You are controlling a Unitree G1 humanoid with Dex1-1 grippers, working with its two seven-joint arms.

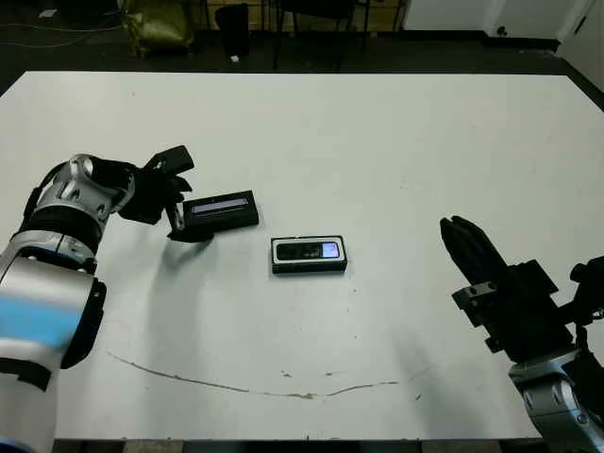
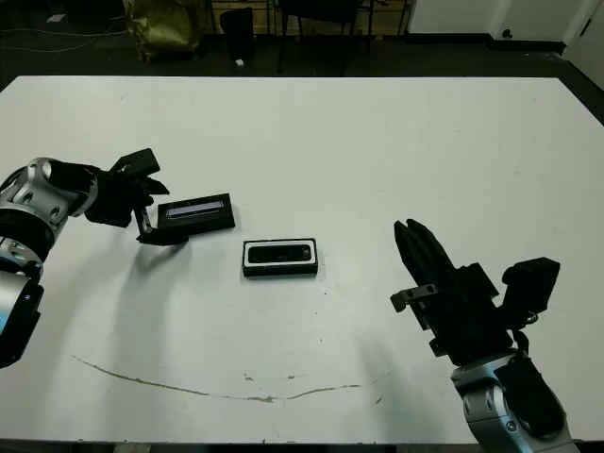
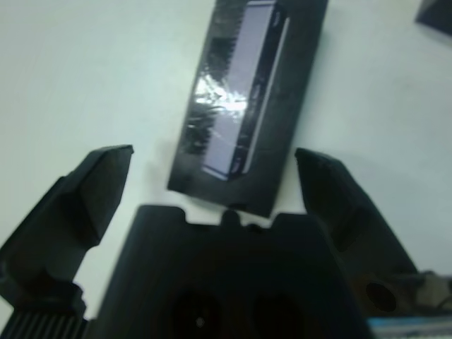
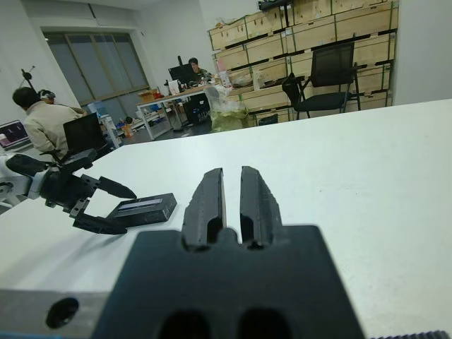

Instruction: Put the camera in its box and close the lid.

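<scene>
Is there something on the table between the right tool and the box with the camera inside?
No. In the left eye view, only bare white table lies between the right tool and the box holding the camera.

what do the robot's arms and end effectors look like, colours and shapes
Both arms are silver-grey metal with black joint bands. The left arm has rounded glossy segments and a bluish sheen on its lower part. Each ends in a blocky black end effector: the left end effector and the right end effector each have two tapered, matte black fingers. No markings can be made out.
</scene>
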